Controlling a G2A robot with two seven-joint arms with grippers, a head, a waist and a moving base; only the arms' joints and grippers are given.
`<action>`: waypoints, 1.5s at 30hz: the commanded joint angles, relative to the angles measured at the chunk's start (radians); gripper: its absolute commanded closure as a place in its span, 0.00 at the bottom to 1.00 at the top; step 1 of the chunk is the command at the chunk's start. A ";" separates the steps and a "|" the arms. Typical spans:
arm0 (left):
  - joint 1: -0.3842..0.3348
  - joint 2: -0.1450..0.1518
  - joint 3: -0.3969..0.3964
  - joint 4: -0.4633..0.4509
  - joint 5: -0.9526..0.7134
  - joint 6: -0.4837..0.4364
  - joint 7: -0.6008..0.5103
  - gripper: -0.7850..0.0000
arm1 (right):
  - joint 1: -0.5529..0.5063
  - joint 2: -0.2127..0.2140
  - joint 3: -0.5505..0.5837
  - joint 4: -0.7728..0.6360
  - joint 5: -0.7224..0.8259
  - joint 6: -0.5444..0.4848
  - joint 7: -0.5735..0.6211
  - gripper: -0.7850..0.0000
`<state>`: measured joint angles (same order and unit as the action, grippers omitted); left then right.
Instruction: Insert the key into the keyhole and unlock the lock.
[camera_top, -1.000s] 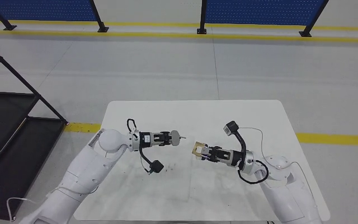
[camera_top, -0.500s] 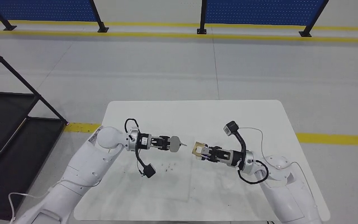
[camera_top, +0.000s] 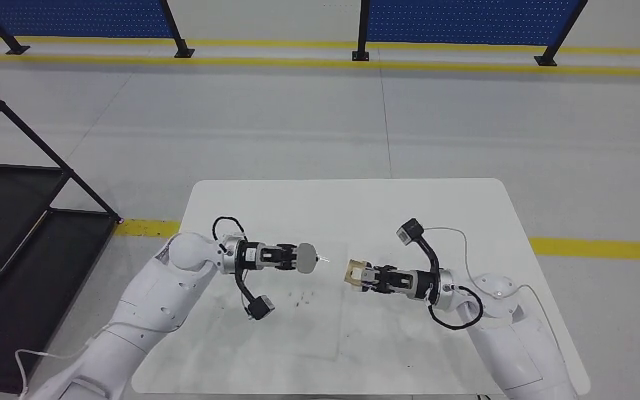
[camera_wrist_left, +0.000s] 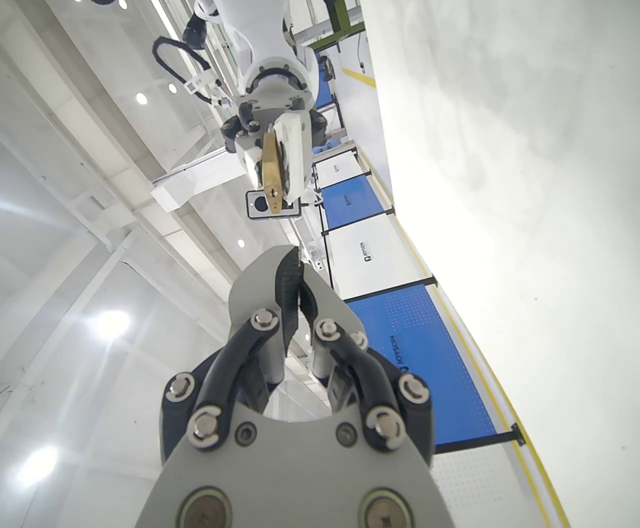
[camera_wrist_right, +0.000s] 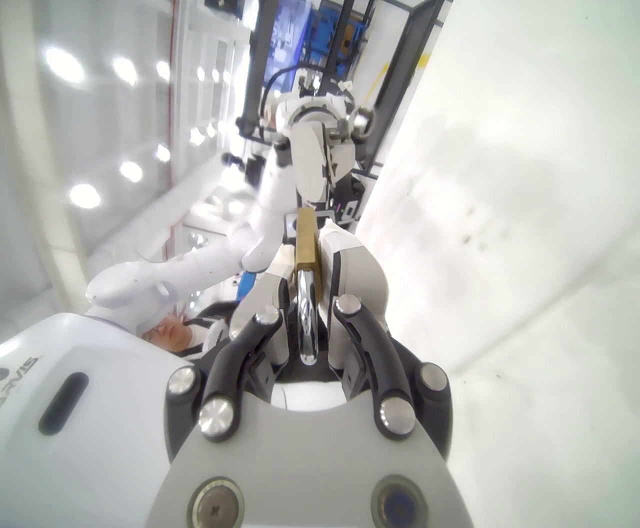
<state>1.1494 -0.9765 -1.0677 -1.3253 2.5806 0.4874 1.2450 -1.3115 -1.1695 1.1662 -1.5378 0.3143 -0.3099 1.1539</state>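
Note:
Over the middle of the white table my two grippers face each other a short gap apart. My right gripper is shut on the brass padlock, its body pointing at the other arm. In the right wrist view the lock sits between the fingers, its silver shackle toward the wrist. My left gripper is shut on the small key, whose tip pokes out toward the lock. The left wrist view has the shut left gripper in line with the lock, whose keyhole end faces it.
A few small dark specks lie on the table below the left gripper. A black rack stands off the table's left side. Blue barriers line the far floor behind yellow tape.
The left arm has come nearer the table's front and rolled its wrist, bringing the key level with the lock. The right gripper with the lock has barely shifted.

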 joint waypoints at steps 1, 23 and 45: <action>0.002 -0.002 0.010 0.004 -0.025 0.014 0.018 1.00 | 0.020 0.000 -0.014 0.025 -0.001 -0.016 0.035 1.00; -0.004 -0.013 0.057 0.028 -0.103 0.052 0.035 1.00 | 0.099 -0.018 -0.110 0.122 0.058 -0.059 -0.020 1.00; -0.022 -0.012 0.078 0.041 -0.098 0.053 0.035 1.00 | 0.103 -0.010 -0.124 0.119 0.056 -0.069 -0.022 1.00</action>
<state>1.1282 -0.9890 -0.9902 -1.2856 2.4829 0.5407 1.2794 -1.2084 -1.1795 1.0430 -1.4176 0.3714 -0.3793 1.1318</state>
